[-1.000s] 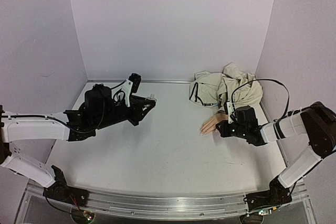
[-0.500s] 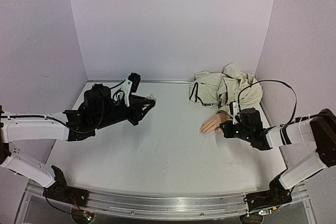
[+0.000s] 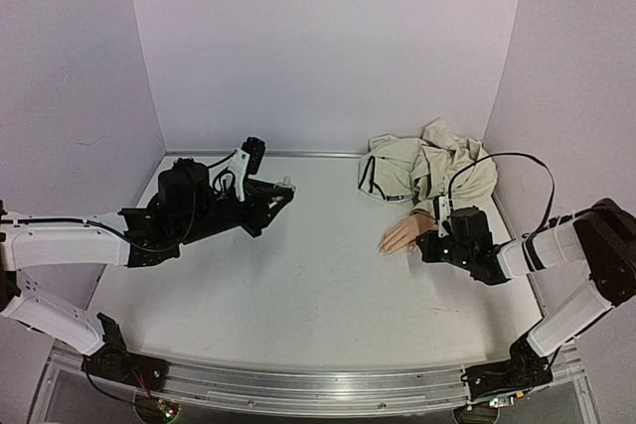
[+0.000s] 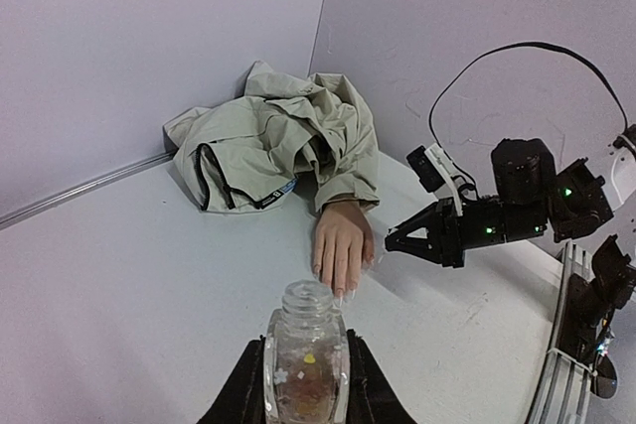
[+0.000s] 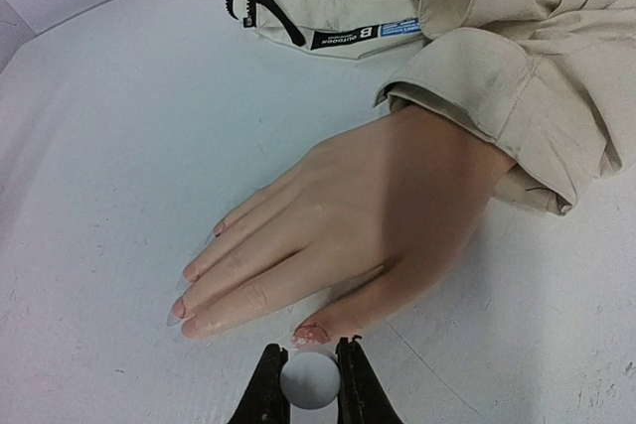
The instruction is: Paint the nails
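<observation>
One nail [image 5: 310, 333] ahead of my right gripper [image 5: 309, 353] looks painted; pinching the cap [image 5: 309, 382], it has backed off. Left gripper [image 4: 305, 396] squeezes the bottle [image 4: 305, 340].

In front of me the mannequin hand [image 5: 368, 211] lies palm-down on the table [image 5: 99, 146], nails [image 5: 176, 316] long and pale, thumbnail [image 5: 309, 333] smeared reddish.

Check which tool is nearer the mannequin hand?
Right. The right tool sits at the thumb of the hand, shut on a round white piece. The left tool, shut on a bottle, is well across the table.
</observation>
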Controlling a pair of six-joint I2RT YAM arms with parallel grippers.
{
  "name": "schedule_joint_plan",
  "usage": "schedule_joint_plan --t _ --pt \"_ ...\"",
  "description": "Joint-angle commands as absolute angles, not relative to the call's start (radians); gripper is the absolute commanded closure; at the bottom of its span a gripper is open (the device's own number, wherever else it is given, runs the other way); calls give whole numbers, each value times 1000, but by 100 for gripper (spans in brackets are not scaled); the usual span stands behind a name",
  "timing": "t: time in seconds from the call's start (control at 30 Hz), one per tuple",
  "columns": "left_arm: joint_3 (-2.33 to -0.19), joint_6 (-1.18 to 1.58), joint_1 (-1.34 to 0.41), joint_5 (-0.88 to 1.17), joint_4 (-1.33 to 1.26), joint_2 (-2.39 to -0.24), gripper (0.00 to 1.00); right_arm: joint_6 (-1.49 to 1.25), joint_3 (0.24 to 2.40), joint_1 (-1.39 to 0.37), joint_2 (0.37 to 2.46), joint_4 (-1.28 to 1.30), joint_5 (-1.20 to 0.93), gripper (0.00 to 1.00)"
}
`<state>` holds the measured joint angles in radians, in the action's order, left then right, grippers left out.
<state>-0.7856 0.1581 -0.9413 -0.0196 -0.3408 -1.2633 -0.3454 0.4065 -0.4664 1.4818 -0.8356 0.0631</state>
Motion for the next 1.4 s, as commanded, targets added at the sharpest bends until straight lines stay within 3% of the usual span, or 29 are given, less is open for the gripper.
schedule_joint_plan --t 0.0,1.37 --pt "-796 163 -936 -21 -397 -1227 100 -348 443 -471 1499 -895 62 100" --pt "-788 155 -936 -28 -396 -1221 100 -344 445 -470 1529 -930 71 100"
